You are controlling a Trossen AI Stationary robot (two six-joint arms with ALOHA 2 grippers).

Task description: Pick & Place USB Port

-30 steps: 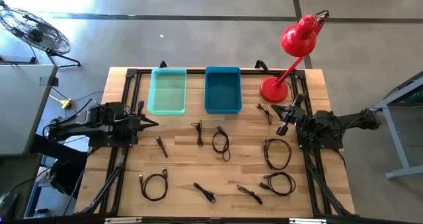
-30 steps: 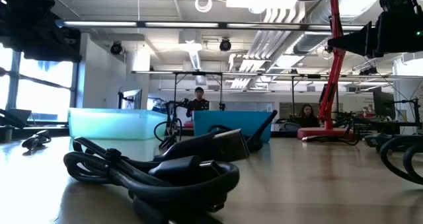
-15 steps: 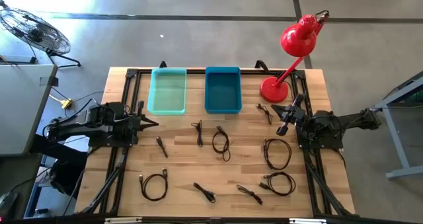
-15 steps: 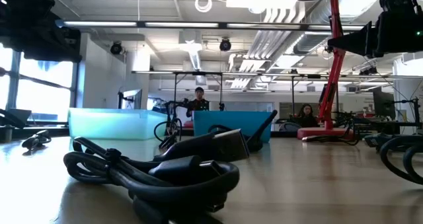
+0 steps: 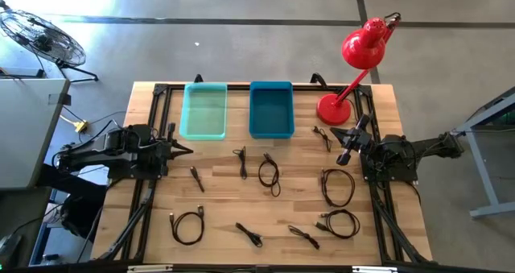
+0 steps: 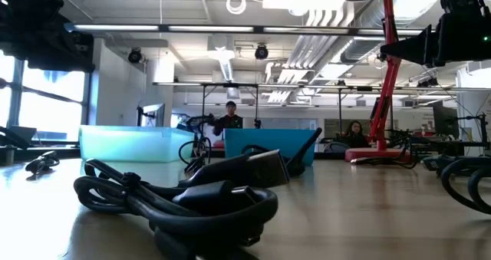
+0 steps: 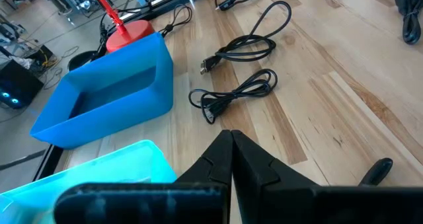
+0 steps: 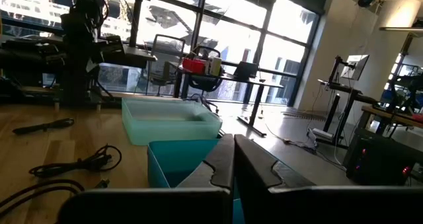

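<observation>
— Where do the two arms sit?

— The left gripper (image 5: 187, 150) hangs over the left side of the wooden bench (image 5: 217, 200), its jaws pressed together and holding nothing. The right gripper (image 5: 348, 134) is over the right side, near the base of the red lamp (image 5: 352, 62); its jaws are pressed together too, and empty.

— And the cables?

— They lie loose across the bench. Two small ones, a short cable (image 5: 241, 161) and a looped cable (image 5: 269, 173), rest in the middle, just in front of the bins. A short dark lead (image 5: 196, 177) lies nearer the left gripper. Larger coils (image 5: 338, 186) sit on the right, below the right gripper, and a coiled cable (image 5: 187, 225) lies toward the front left.

— The bins?

— A pale teal bin (image 5: 204, 110) and a blue bin (image 5: 270, 109) stand side by side at the far edge.
</observation>
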